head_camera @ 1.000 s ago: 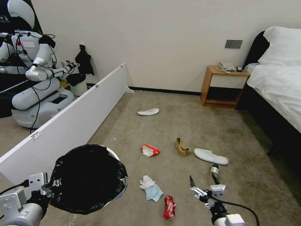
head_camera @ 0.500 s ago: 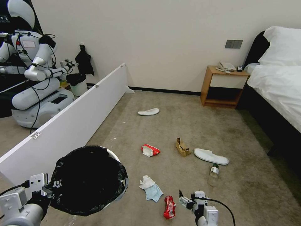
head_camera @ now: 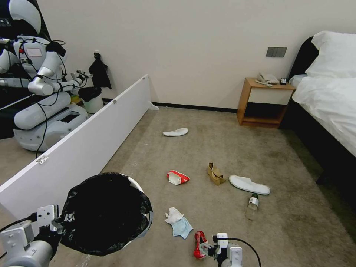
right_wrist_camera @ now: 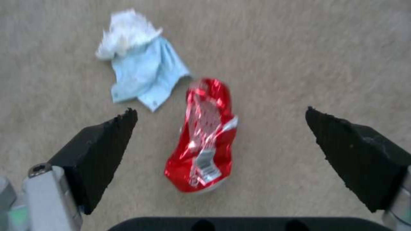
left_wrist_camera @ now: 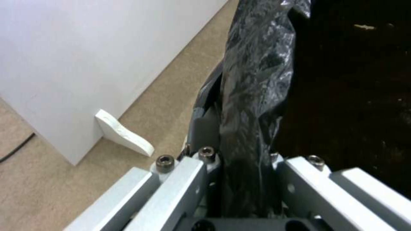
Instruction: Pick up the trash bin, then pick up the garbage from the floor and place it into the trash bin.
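Observation:
The trash bin (head_camera: 105, 213), white with a black bag, hangs off the floor at lower left, with my left gripper (head_camera: 59, 221) shut on its rim. The left wrist view shows the bag's folded edge (left_wrist_camera: 252, 96) pinched in that gripper (left_wrist_camera: 244, 157). My right gripper (head_camera: 207, 250) is open just above the crushed red can (head_camera: 199, 243); its pads (right_wrist_camera: 100, 144) stand either side of the can (right_wrist_camera: 203, 138). The garbage on the carpet also includes a white and light-blue tissue (head_camera: 178, 222) (right_wrist_camera: 139, 73), a red-white wrapper (head_camera: 177, 177), a brown paper bag (head_camera: 215, 173), a clear bottle (head_camera: 252, 206) and two white slippers (head_camera: 249, 184) (head_camera: 175, 132).
A long white panel (head_camera: 85, 144) runs along the left, close to the bin. Behind it stands another robot (head_camera: 44, 96) with a second bin (head_camera: 92, 99). A wooden nightstand (head_camera: 265, 102) and a bed (head_camera: 330, 107) bound the right side. Open carpet lies between.
My right gripper has moved from beside the bottle back and to the left, and now hangs over the red can. The bin in my left gripper has barely shifted.

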Motion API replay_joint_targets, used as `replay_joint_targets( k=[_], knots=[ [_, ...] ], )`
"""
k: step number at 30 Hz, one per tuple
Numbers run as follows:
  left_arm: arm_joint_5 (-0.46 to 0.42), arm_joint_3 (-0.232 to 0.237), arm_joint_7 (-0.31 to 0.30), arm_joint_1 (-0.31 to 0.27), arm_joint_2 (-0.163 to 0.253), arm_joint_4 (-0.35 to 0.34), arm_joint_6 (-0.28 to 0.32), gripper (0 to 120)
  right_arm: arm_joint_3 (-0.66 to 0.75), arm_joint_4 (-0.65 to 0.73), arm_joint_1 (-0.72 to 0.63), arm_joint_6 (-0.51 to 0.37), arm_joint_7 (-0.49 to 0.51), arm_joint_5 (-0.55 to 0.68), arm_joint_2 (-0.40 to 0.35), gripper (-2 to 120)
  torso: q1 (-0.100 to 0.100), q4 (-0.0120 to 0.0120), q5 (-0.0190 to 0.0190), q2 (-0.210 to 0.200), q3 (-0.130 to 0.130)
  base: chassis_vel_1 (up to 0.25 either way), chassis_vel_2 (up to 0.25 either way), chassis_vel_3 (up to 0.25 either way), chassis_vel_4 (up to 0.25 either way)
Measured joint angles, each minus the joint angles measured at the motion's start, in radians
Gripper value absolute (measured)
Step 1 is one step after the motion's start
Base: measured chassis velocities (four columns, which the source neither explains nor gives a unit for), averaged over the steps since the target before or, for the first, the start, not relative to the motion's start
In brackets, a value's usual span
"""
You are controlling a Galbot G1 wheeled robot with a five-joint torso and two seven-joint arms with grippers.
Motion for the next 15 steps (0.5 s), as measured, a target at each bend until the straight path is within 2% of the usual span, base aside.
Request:
replay_joint_targets(
  k=[15],
  knots=[
    [0.001,0.002,0.002,-0.007,-0.002,0.011,0.001,3,-0.018,-0.194,0.095,0.003,-0.019,-0.003,0.054,100,0.0,0.0,0.0,0.0,0.0,0.0,0.0,0.0,0.0]
  ],
)
